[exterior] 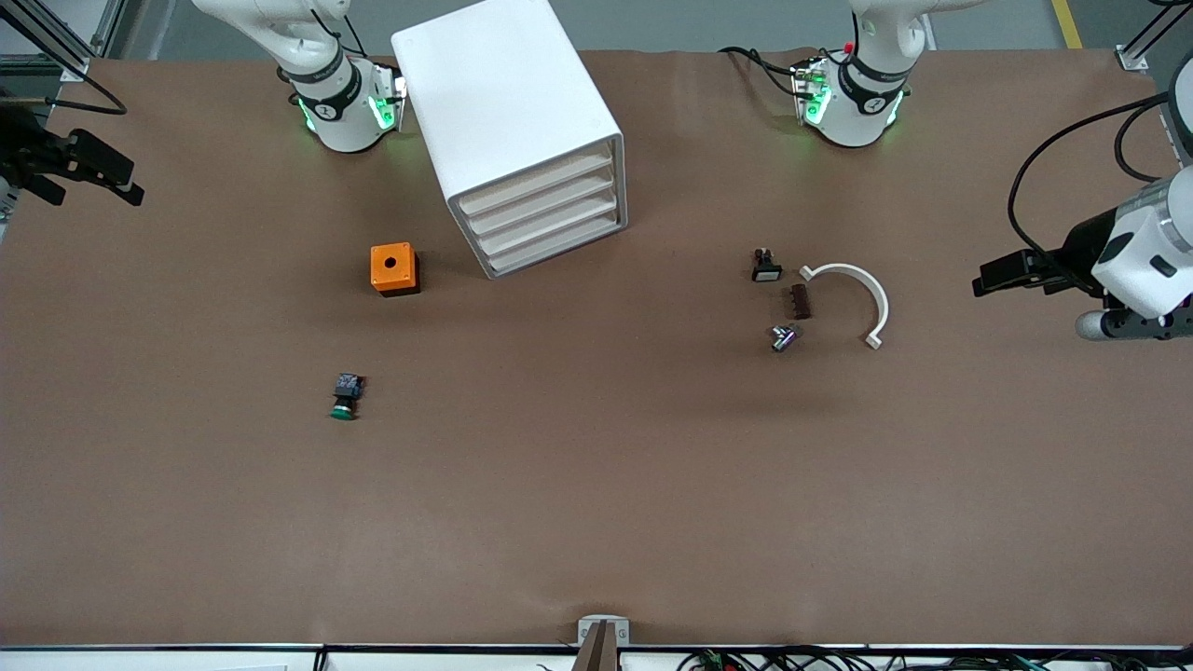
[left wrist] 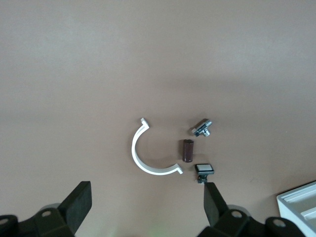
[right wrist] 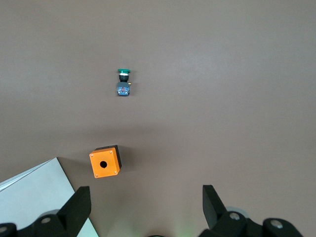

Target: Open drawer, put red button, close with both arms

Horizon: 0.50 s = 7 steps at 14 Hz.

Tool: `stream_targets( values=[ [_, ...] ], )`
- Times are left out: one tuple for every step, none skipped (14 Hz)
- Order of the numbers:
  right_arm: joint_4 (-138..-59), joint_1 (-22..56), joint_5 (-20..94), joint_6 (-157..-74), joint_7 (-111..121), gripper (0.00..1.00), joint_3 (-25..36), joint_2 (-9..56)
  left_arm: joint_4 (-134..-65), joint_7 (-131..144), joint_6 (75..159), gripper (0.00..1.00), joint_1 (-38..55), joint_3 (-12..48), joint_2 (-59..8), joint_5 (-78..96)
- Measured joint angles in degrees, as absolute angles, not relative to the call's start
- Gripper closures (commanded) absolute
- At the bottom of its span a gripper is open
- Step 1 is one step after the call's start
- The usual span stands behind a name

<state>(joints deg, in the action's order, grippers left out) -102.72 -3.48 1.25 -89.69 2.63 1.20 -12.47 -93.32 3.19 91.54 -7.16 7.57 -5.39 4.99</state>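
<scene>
In the front view I find no red button anywhere on the table [exterior: 596, 522]. The only alike piece is the green-capped button [exterior: 344, 398], lying on its side well out from the table's edges, toward the right arm's end. Judging by that twin, the red one should be light, rigid plastic with a round cap that slips and rolls, so I would pinch it across the squarish body. The drawer cabinet [exterior: 522, 130] stands by the edge where my bases are, all its drawers closed, with the orange box [exterior: 393, 268] beside it. My left gripper [exterior: 1002, 275] hangs over the edge at the left arm's end, and my right gripper [exterior: 129, 182] over the edge at the right arm's end. In the left wrist view my left gripper [left wrist: 146, 205] is spread wide and holds nothing, above a white curved clamp [left wrist: 148, 150], a brown block [left wrist: 187, 150], a metal fitting [left wrist: 202, 128] and a white-capped switch [left wrist: 204, 170]. In the right wrist view my right gripper [right wrist: 146, 207] is likewise wide apart and empty, above the orange box [right wrist: 104, 161] and the green-capped button [right wrist: 123, 81].
</scene>
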Motion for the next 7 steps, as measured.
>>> stream_targets(
  values=[
    [-102.7, -3.5, 1.2, -89.7, 2.6, 0.00, 1.2, -12.5, -94.3, 3.2, 92.0, 0.00, -6.0, 6.5, -4.5, 4.5],
    [-102.7, -3.5, 1.2, -89.7, 2.6, 0.00, 1.2, -12.5, -95.4, 3.2, 92.9, 0.00, -3.8, 4.2, -3.4, 4.3],
    [-102.7, -3.5, 1.2, -89.7, 2.6, 0.00, 1.2, -12.5, -96.3, 3.2, 93.6, 0.00, -1.9, 2.1, -2.5, 4.2],
    [-102.7, -3.5, 1.2, -89.7, 2.6, 0.00, 1.2, -12.5, -96.9, 3.2, 94.1, 0.00, -0.9, 0.8, -1.6, 4.2],
    [-102.7, -3.5, 1.2, -89.7, 2.6, 0.00, 1.2, -12.5, -97.2, 3.1, 94.4, 0.00, -0.7, 0.3, -1.0, 4.0],
    [-102.7, -3.5, 1.2, -89.8, 2.6, 0.00, 1.2, -12.5, -97.2, 3.1, 94.7, 0.00, -0.7, 0.3, -0.6, 3.5],
    [-102.7, -3.5, 1.2, -89.9, 2.6, 0.00, 1.2, -12.5, -97.1, 3.1, 95.0, 0.00, -0.7, 0.3, -0.2, 3.2]
  ],
)
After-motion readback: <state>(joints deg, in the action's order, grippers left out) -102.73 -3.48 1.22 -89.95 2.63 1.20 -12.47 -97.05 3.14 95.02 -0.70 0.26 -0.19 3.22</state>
